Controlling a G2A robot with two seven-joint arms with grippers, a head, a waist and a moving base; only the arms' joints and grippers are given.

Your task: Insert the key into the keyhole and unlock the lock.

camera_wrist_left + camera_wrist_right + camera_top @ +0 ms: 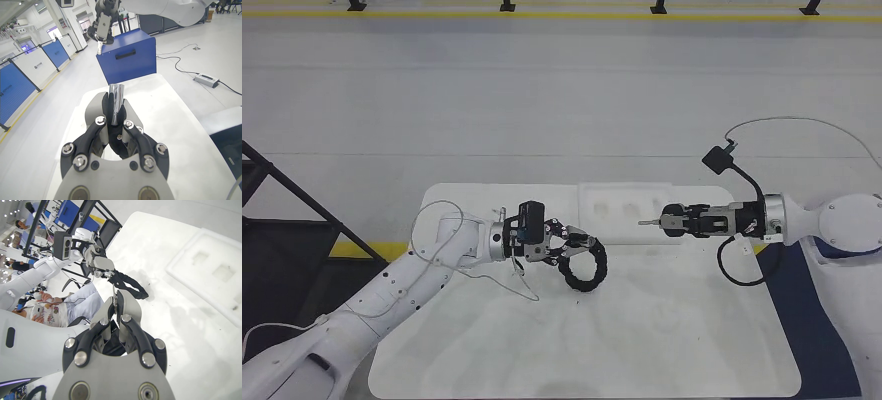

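The lock is a chrome cylinder (115, 102) on a black cable loop (587, 268). My left gripper (560, 240) is shut on the cylinder and holds it above the white table, left of centre, with the loop hanging beside it. In the right wrist view the lock's keyhole end (97, 274) faces my right gripper (115, 303), and the cable (132, 285) droops to the table. The right gripper (667, 221) is shut on the key (114, 298), whose blade (647, 222) points at the lock across a short gap. The left wrist view shows the key (99, 48) far off.
A white foam tray (632, 200) with square recesses lies at the table's far edge, between the two arms. A black metal frame (282, 200) stands off the table's left side. A blue cabinet (130, 58) stands past the table. Bare table surface (642, 330) lies nearer the front.
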